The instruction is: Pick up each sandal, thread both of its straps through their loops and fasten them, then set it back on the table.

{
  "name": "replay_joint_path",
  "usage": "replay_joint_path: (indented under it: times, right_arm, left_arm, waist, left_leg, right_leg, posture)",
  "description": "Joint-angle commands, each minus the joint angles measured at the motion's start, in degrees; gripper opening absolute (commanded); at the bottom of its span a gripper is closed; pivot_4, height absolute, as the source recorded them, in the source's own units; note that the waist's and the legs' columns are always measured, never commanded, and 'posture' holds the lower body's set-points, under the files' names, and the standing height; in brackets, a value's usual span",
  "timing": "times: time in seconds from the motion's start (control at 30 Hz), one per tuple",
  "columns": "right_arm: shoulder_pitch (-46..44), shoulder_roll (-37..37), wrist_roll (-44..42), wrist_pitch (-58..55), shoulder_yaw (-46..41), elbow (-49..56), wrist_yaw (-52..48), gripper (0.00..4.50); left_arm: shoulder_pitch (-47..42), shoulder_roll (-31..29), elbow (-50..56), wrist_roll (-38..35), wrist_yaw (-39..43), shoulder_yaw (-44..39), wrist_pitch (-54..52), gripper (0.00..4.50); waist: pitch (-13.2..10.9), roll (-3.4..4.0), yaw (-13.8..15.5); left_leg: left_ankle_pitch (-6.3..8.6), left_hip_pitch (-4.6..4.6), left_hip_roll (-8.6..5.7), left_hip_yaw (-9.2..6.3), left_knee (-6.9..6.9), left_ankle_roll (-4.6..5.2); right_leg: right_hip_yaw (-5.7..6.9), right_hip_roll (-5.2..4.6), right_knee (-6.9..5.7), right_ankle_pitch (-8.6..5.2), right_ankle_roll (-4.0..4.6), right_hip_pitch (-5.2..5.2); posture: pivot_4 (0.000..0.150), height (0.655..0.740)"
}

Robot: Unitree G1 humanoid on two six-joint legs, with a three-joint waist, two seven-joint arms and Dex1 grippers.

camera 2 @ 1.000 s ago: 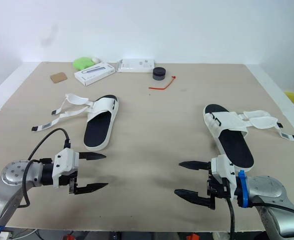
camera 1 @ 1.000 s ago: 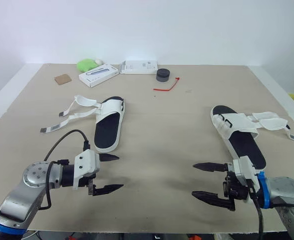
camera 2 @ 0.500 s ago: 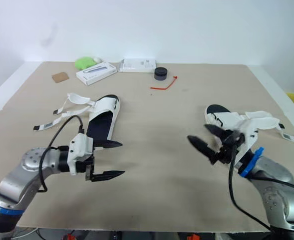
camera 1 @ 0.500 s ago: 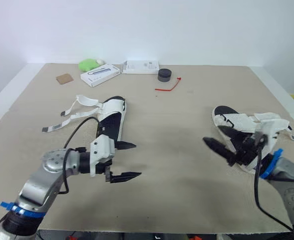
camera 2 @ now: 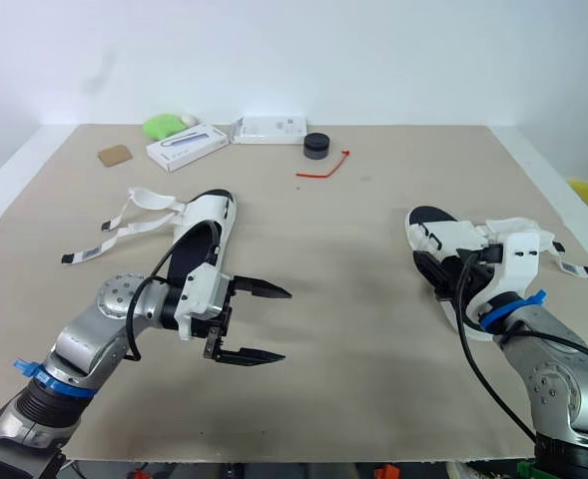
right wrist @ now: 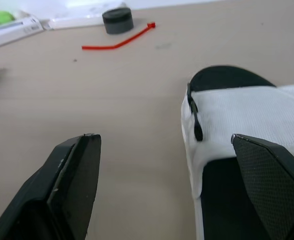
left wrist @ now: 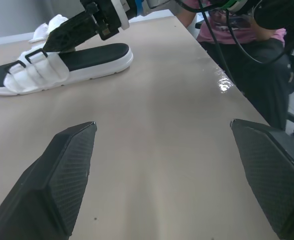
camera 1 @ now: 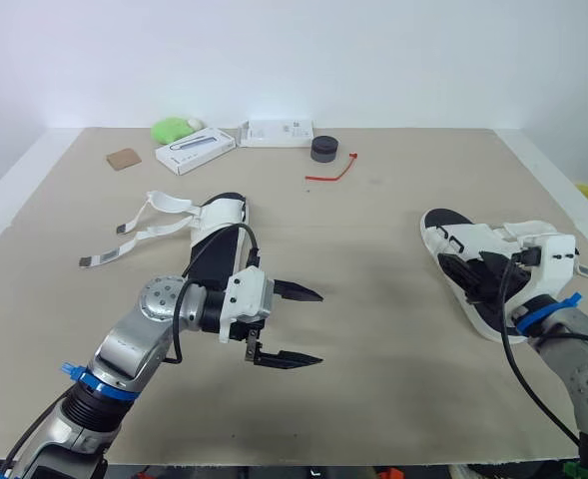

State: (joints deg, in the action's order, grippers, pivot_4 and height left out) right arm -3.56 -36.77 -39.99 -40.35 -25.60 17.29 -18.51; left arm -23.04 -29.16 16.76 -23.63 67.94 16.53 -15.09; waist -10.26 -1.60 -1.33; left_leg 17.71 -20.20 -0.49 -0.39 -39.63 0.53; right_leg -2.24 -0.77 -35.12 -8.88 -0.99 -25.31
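The left white sandal [camera 1: 219, 238] with a black footbed lies at the table's left, its two loose straps [camera 1: 139, 228] spread out to the left. The right sandal [camera 1: 470, 251] lies at the right, straps [camera 1: 548, 239] trailing toward the right edge. My left gripper [camera 1: 319, 327] hangs open over bare table, just right of the left sandal and holding nothing. My right gripper [camera 1: 465, 276] is open and low over the right sandal's footbed. In the right wrist view the sandal's inner edge [right wrist: 199, 150] lies between the fingers [right wrist: 77, 175]; whether they touch it I cannot tell.
Along the far edge sit a green object [camera 1: 174, 129], two white boxes [camera 1: 196, 150] [camera 1: 277, 133], a black puck [camera 1: 323, 149], a red tie [camera 1: 331, 172] and a brown square [camera 1: 125, 158]. A person in a pink top [left wrist: 226, 20] sits beyond the table's near edge.
My left gripper has swung right from the near-left edge toward the table's middle. My right gripper has risen from the near edge and moved over the right sandal. Both stay open.
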Motion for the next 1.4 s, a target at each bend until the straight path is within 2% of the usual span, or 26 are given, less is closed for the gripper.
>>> replay_joint_path:
  times: [0.03, 0.23, 0.43, 0.73, 0.77, 0.8, 0.9, 0.93, 1.03, 1.1, 1.27, 1.4]
  right_arm:
    - [1.0, -0.6, 0.7, -2.0, -2.9, 1.7, 2.2, 4.5]
    - [0.4, 0.2, 1.9, -1.7, -2.0, 0.3, 2.3, 4.5]
    - [-3.8, 1.7, 7.4, 3.6, 2.3, -6.5, 1.5, 4.5]
    - [-10.0, 2.1, 14.1, 10.3, 5.3, -16.5, -0.2, 4.5]
    - [-10.8, 2.2, 14.6, 10.7, 5.7, -17.3, -0.5, 4.09]
    - [-11.5, 2.3, 15.0, 11.2, 5.9, -17.9, -0.6, 3.96]
    - [-12.8, 2.6, 16.0, 12.4, 6.0, -19.5, -1.1, 2.66]
    - [-13.1, 2.5, 16.3, 12.9, 6.3, -19.9, -1.7, 2.38]
    - [-13.6, 2.3, 17.5, 14.3, 7.4, -20.8, -3.1, 0.75]
    - [-14.0, 2.4, 18.2, 14.9, 7.8, -21.2, -3.7, 0.03]
    - [-14.8, 2.3, 18.8, 16.7, 9.2, -21.3, -7.4, 0.03]
    - [-14.9, 0.0, 17.1, 18.9, 13.5, -17.7, -19.1, 0.03]
  left_arm:
    - [-0.5, 0.5, 2.2, -1.0, -0.6, -0.5, 0.0, 4.42]
    - [-0.7, 2.7, 1.8, -0.7, -4.4, -1.7, -0.7, 4.42]
    - [1.0, 5.5, 3.5, -2.8, -11.3, -3.6, -5.9, 4.42]
    - [1.6, 4.9, 5.2, -2.6, -13.1, -3.8, -7.3, 4.42]
    - [1.7, 4.9, 5.1, -2.5, -13.1, -3.9, -7.2, 4.5]
    - [1.8, 4.8, 4.9, -2.4, -13.1, -3.9, -7.0, 4.5]
    - [2.0, 4.8, 4.6, -2.2, -13.2, -3.9, -6.7, 4.5]
    - [2.1, 4.8, 4.5, -2.2, -13.2, -3.9, -6.6, 4.5]
    - [2.2, 4.7, 4.0, -1.9, -13.1, -4.0, -6.3, 4.5]
    - [2.3, 4.6, 3.9, -1.7, -13.2, -4.0, -6.2, 4.5]
    - [3.3, 3.8, 3.7, -1.0, -13.9, -4.6, -5.8, 4.5]
    - [4.3, 1.9, 3.5, -2.7, -12.8, -7.0, -6.0, 4.5]
  waist:
    - [0.0, 0.0, 0.0]
    - [0.0, 0.0, -0.1]
    - [0.0, 0.0, -0.1]
    - [0.0, 0.0, -0.2]
    - [0.0, 0.0, -0.2]
    - [0.0, 0.0, -0.3]
    - [0.0, 0.0, -0.4]
    - [0.0, 0.0, -0.4]
    - [0.0, 0.0, -0.4]
    - [0.0, 0.0, -0.4]
    - [0.0, 0.0, -0.5]
    - [0.0, 0.0, -1.0]
  left_leg:
    - [0.0, 0.01, 0.0, 0.03, 0.0, 0.0]
    - [0.0, 0.11, -0.03, 0.16, -0.03, 0.0]
    - [0.0, 0.12, 0.0, 0.36, -0.04, 0.0]
    - [0.03, 0.13, 0.02, 0.53, -0.03, 0.05]
    - [0.03, 0.13, 0.02, 0.53, -0.03, 0.04]
    - [0.03, 0.12, 0.02, 0.54, -0.03, 0.05]
    - [0.03, 0.14, 0.02, 0.55, -0.03, 0.05]
    - [0.03, 0.14, 0.01, 0.56, -0.03, 0.05]
    - [0.03, 0.12, 0.0, 0.57, -0.03, 0.05]
    - [0.03, 0.11, 0.01, 0.57, -0.03, 0.06]
    - [0.04, 0.13, 0.02, 0.56, -0.03, 0.08]
    - [0.05, 0.17, 0.08, 0.55, -0.02, 0.08]
  right_leg:
    - [-0.02, 0.0, 0.01, 0.0, -0.01, 0.0]
    - [-0.45, 0.03, 0.05, 0.13, -0.22, -0.01]
    - [-0.75, 0.25, 0.06, 0.15, -0.26, 0.0]
    - [-1.1, 0.43, 0.07, 0.17, -0.28, -0.03]
    - [-1.1, 0.43, 0.07, 0.17, -0.28, -0.03]
    - [-1.11, 0.43, 0.07, 0.17, -0.28, -0.03]
    - [-1.18, 0.44, 0.07, 0.19, -0.31, -0.04]
    - [-1.18, 0.44, 0.07, 0.19, -0.32, -0.04]
    - [-1.18, 0.44, 0.07, 0.19, -0.32, -0.04]
    - [-1.18, 0.44, 0.09, 0.19, -0.32, -0.04]
    - [-1.23, 0.46, 0.1, 0.2, -0.33, -0.04]
    - [-1.25, 0.53, 0.09, 0.2, -0.33, -0.05]
  posture:
    - [0.15, 0.74]
    - [0.15, 0.74]
    - [0.15, 0.74]
    - [0.15, 0.74]
    - [0.15, 0.74]
    - [0.15, 0.74]
    - [0.15, 0.74]
    - [0.15, 0.74]
    - [0.15, 0.74]
    - [0.15, 0.74]
    - [0.15, 0.74]
    - [0.15, 0.74]
